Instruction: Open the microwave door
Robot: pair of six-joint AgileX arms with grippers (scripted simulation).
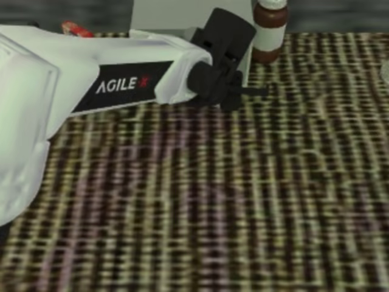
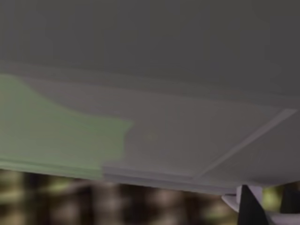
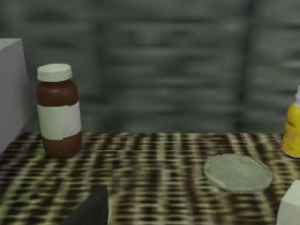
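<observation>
The pale grey-white boxy microwave [image 1: 182,21] stands at the far edge of the woven brown-and-cream counter [image 1: 231,201], and everything here is best placed against it. My left arm reaches across to the oven's front, its black left gripper [image 1: 234,91] close against the lower front, near the end next to the brown jar with a white label and white cap [image 1: 269,27], which stands just beside the microwave. I judge the arm is held low and level so the gripper can work at the front panel and swing it outward. The flat pale microwave door [image 2: 187,136] fills the left wrist view from very near, with a greenish patch [image 2: 51,126] on one part of it, perhaps the interior floor showing through the window, though I cannot be sure; whether the door is shut or slightly ajar cannot be read. Only the dark tips of the fingers [image 2: 248,211] show at that view's edge, and in the top view the wrist hides them, so I cannot tell whether they are spread or closed, nor whether they touch the door. The microwave's top and most of its front are cut off or covered by the arm. My right gripper is not seen in the top view; its camera looks past the jar to a flat grey round disc [image 3: 238,172] and a yellow bottle [image 3: 293,129], both well apart from the microwave.
</observation>
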